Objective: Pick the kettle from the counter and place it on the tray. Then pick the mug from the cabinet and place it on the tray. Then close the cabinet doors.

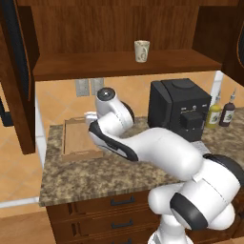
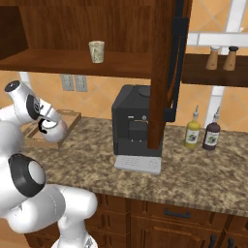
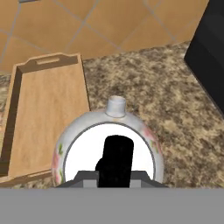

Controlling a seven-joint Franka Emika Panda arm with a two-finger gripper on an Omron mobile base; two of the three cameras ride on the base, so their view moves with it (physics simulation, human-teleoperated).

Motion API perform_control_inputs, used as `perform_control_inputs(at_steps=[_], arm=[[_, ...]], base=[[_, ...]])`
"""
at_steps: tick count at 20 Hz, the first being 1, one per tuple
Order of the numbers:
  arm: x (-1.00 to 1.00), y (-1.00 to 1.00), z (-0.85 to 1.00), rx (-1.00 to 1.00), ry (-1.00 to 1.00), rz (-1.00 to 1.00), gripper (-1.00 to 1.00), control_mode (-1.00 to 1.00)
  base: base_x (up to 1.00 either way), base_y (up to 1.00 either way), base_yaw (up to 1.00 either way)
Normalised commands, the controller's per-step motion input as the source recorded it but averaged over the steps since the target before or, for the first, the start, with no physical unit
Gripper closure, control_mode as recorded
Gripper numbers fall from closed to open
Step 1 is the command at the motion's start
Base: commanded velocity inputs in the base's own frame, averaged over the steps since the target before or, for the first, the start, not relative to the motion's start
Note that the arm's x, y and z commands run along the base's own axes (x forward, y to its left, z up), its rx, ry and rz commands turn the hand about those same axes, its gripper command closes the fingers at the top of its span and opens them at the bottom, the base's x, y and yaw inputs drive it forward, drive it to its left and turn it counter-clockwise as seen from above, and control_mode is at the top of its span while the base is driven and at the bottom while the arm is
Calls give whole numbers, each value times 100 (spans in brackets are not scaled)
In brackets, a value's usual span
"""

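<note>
In the hand view the round white kettle sits right below the hand, its spout pointing away. My gripper is shut on its black arched handle. The kettle lies over the speckled counter, beside the right wall of the wooden tray; I cannot tell whether it is lifted. The tray holds nothing. The cream mug stands on the shelf of the cabinet. Both cabinet doors stand open, one at the left and one in the right base view. My own arm covers the hand in the left base view.
A big black coffee machine stands to the right of the kettle. Two bottles stand further right by the wall. Two shakers rest on a side shelf. Drawers run under the counter edge.
</note>
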Motion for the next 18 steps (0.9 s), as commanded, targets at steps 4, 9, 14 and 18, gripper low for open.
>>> perform_control_inputs(at_steps=[4,9,14,18], arm=[[54,36,-4,0,0,-1,100,-100],[63,32,-12,0,0,-6,100,-100],[51,43,-21,0,0,-6,100,-100],[47,29,-11,0,0,-8,100,-100]], base=[[0,0,0],[0,0,0],[0,0,0],[0,0,0]])
